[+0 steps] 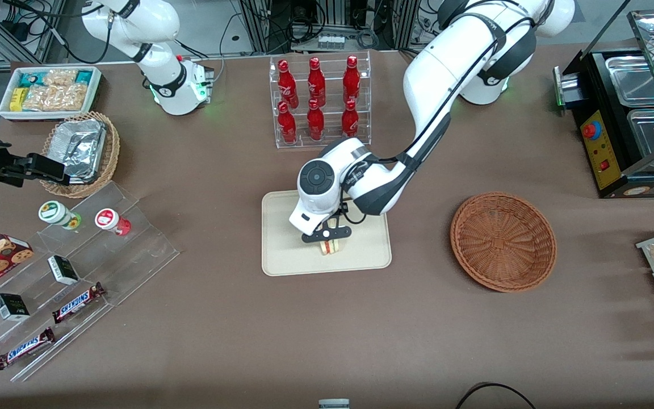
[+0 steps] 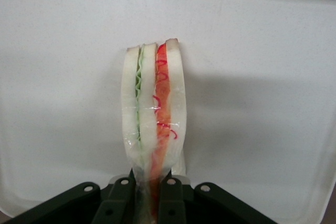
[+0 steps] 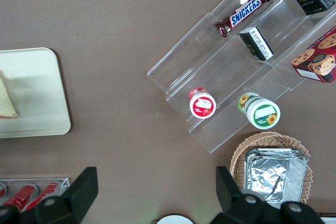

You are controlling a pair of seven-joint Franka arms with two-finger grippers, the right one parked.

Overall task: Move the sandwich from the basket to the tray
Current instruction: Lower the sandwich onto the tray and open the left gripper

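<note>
- Here, the sandwich [image 2: 153, 124] stands on its narrow edge over the tray [image 1: 281, 250], clamped at one end by the gripper [image 1: 327, 233]; we cannot tell if it already touches the tray.
- We judge a release from this pose may let the wedge topple, since it stands tall and thin.
- A soft wedge squeezed this tight may stick to a finger and lift off again on retreat.
- It sits near the middle of the tray; a tumble would likely stay on the tray.
- The basket [image 1: 503, 241] lies empty, toward the working arm's end.
</note>
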